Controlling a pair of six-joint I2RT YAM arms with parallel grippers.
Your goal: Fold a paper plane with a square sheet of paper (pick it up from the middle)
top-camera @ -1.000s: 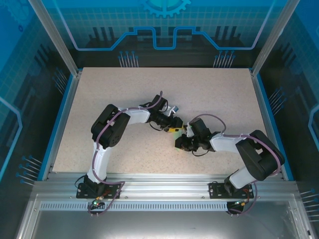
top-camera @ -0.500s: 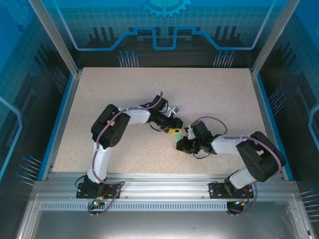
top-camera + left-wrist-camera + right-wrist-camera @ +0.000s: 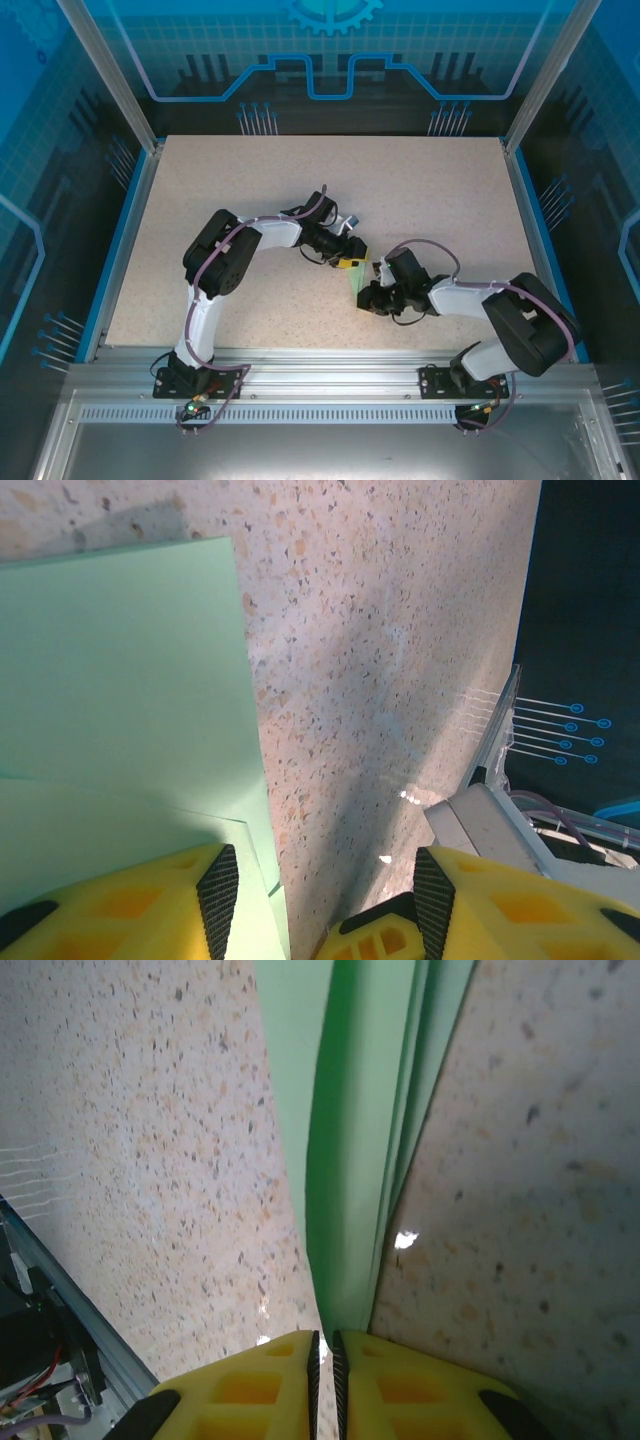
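The left claw (image 3: 349,263) sits just off the centre of the desk (image 3: 250,190), toward 5 o'clock. Its yellow fingers are spread apart and grip nothing. In its wrist view one finger lies over the sheet of paper (image 3: 120,680), the other over bare desk. The pale green sheet, folded into layers, lies just beyond it toward 5 o'clock. The right claw (image 3: 322,1345) reaches in from 4 o'clock, nearly closed, its tips at the narrow end of the sheet's folded layers.
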